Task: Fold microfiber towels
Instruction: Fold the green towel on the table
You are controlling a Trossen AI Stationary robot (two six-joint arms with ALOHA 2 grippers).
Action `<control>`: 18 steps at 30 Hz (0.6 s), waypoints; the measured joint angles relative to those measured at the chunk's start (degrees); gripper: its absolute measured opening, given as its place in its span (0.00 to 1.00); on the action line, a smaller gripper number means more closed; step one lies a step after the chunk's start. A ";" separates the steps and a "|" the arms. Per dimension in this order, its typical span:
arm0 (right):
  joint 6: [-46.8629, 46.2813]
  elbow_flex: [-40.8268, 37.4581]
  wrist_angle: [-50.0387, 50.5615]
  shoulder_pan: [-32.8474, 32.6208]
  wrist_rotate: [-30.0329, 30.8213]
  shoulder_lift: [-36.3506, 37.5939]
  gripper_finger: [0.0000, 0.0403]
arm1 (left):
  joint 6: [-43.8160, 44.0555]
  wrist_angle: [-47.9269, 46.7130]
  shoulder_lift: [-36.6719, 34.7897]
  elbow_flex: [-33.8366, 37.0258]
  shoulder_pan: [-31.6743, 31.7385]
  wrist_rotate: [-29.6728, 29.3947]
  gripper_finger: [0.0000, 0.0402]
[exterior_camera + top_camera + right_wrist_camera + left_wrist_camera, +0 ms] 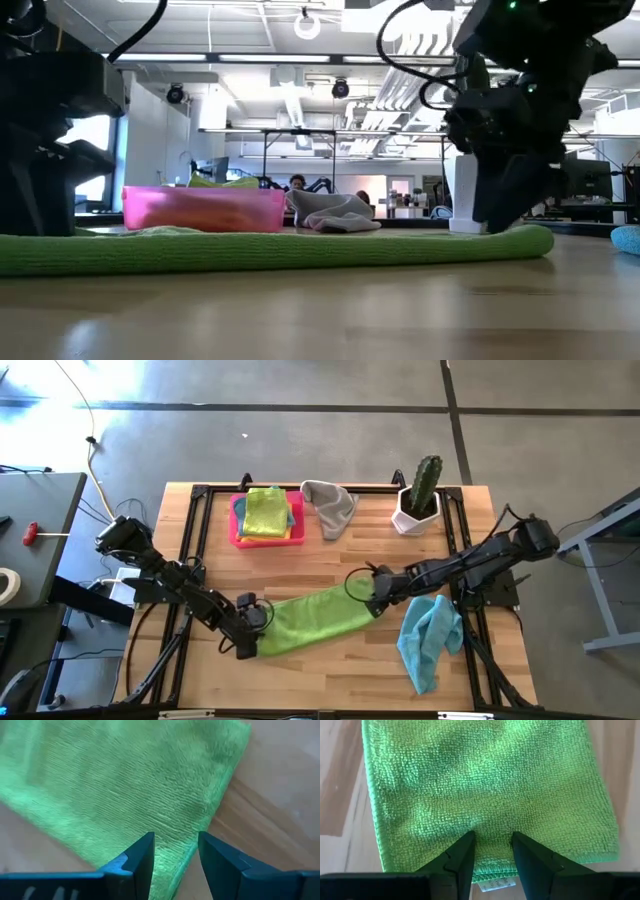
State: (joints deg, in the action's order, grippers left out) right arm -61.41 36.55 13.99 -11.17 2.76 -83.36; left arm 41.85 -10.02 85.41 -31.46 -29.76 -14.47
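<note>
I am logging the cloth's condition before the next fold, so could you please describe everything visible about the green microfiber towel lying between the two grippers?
The green microfiber towel is a soft, looped-pile cloth with a stitched hem and a small white label at one end. It lies flat on the wooden table as a long band, apparently folded over, slanting across the front middle. The left gripper is at one end, fingers apart astride the hem. The right gripper is at the other end, fingers apart over the towel's edge.
</note>
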 joint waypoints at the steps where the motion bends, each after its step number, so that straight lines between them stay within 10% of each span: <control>1: 0.36 0.02 0.19 0.31 0.01 0.70 0.37 | 0.03 0.41 -0.01 0.08 0.29 0.33 0.31; 18: -5.66 0.00 1.92 2.28 -6.35 -1.91 0.45 | -0.99 3.77 2.48 -0.09 3.11 2.04 0.31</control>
State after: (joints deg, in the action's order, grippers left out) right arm -67.07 36.56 15.91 -8.88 -3.58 -85.27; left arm 40.86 -6.25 87.88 -31.54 -26.65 -12.43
